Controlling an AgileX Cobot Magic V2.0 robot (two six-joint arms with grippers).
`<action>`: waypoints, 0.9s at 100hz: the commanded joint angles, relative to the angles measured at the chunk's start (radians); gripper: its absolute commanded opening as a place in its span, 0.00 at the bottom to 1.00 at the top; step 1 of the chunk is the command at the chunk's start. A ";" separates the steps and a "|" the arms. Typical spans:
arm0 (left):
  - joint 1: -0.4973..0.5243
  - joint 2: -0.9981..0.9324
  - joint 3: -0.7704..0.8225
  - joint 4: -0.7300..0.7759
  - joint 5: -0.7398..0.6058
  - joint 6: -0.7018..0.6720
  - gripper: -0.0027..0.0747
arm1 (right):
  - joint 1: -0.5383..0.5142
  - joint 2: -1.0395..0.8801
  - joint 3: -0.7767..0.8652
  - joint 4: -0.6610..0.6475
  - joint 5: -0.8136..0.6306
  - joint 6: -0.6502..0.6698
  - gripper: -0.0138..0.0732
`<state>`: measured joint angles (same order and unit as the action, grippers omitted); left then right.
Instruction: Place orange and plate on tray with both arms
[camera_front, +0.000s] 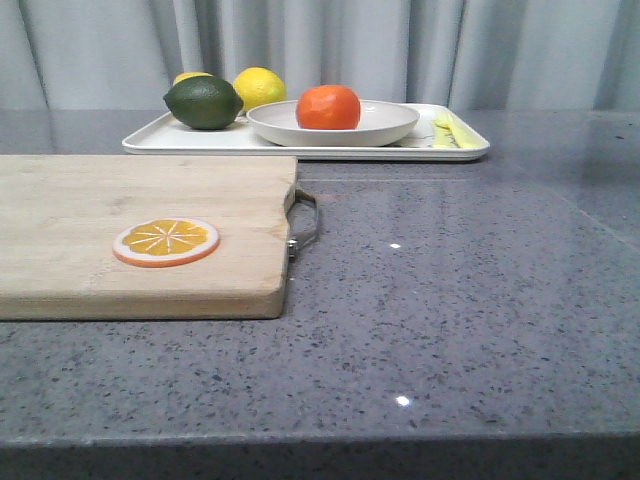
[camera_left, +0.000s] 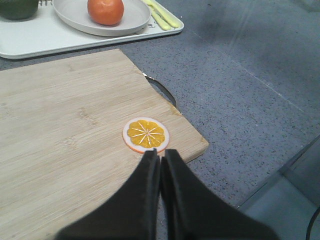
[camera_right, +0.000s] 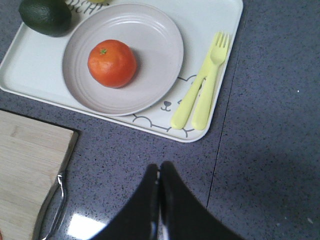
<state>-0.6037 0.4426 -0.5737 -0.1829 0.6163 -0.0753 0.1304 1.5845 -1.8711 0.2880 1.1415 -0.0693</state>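
Orange (camera_front: 328, 107) sits in the cream plate (camera_front: 385, 126), which rests on the white tray (camera_front: 150, 138) at the far side of the grey bench (camera_front: 460, 300), beside a lime (camera_front: 204, 102) and lemon (camera_front: 260, 87). Left pincer (camera_left: 160, 155) hangs clenched and empty above the cutting board (camera_left: 60, 130); right pincer (camera_right: 159, 170), likewise clenched, hovers near the tray

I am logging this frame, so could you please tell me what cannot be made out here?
- Second lemon: front view, mostly hidden behind the lime.
- Bear drawing: right wrist view, largely covered by the plate.
- Both arms: absent from the front view.
- Lime: cut off in both wrist views.
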 joint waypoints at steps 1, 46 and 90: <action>0.000 0.004 -0.027 -0.016 -0.081 -0.005 0.01 | -0.001 -0.146 0.089 0.007 -0.121 -0.014 0.08; 0.000 0.004 -0.027 -0.016 -0.081 -0.005 0.01 | -0.001 -0.627 0.648 0.002 -0.377 -0.077 0.08; 0.000 -0.109 0.012 -0.016 -0.081 -0.005 0.01 | -0.001 -1.012 1.067 0.002 -0.498 -0.079 0.08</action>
<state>-0.6037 0.3594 -0.5483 -0.1829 0.6148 -0.0753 0.1304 0.6268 -0.8381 0.2880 0.7251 -0.1340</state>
